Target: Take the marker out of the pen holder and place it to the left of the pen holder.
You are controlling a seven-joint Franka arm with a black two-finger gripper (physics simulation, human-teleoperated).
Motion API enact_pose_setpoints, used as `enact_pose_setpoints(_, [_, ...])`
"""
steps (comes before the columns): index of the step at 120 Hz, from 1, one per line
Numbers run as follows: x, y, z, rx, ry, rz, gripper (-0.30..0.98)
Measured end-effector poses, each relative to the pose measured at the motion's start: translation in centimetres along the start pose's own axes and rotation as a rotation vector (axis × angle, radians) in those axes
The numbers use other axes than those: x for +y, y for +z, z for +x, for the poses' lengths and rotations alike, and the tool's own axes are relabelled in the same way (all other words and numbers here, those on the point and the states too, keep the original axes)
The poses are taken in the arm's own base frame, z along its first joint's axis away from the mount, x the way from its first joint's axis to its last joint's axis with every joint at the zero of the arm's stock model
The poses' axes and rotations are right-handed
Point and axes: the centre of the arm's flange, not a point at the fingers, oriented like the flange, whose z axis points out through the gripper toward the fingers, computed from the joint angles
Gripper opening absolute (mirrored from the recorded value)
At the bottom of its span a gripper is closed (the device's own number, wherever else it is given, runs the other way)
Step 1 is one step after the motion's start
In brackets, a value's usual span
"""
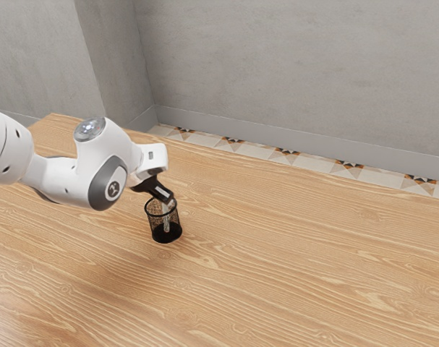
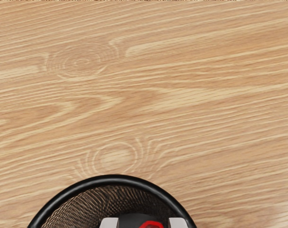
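"Gripper (image 2: 144, 223) is hanging open. Where's the red-ended marker (image 2: 152, 224) hiding?"

"It's standing inside the black mesh pen holder (image 2: 110, 179). I'm guessing light, hard, maybe slippery, so I'm wanting to pinch its top."

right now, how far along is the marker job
Done: the claw is down at the mouth of the pen holder, its fingers parted either side of the marker's red end. In hand: nothing gripped yet, as far as I can judge; the marker is inside the holder. Left: grip it, lift it out, set it to the holder's left.
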Motion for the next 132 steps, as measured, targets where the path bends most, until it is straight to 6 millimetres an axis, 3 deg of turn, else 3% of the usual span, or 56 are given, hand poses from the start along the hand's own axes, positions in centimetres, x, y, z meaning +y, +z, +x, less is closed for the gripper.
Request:
enact_pose_setpoints(33, [-0.5, -1.0, 0.6, 0.028, -0.024, 0.003, -0.06])
enact_pose_setpoints(44, [-1.0, -3.4, 1.5, 0.066, -0.029, 0.015, -0.08])
enact_pose_setpoints(62, [-2.4, -9.3, 2.9, 0.128, -0.047, 0.033, -0.09])
enact_pose_setpoints(70, [-3.2, -10.8, 3.0, 0.134, -0.069, 0.032, -0.09])
enact_pose_setpoints(91, [-8.5, -13.4, 4.5, 0.216, -0.388, -0.047, -0.09])
enact_pose_setpoints(100, [-11.8, -12.3, 5.5, 0.249, -0.57, -0.096, -0.09])
enact_pose_setpoints(107, [-14.7, -9.0, 6.0, 0.254, -0.723, -0.125, -0.09])
enact_pose_setpoints(116, [-17.3, -6.0, 4.6, 0.273, -0.925, -0.159, -0.08])
enact_pose_setpoints(121, [-18.1, -4.6, 3.0, 0.272, -1.028, -0.171, -0.08])
enact_pose_setpoints(132, [-19.1, -1.7, -3.9, 0.221, -1.276, -0.181, -0.08])
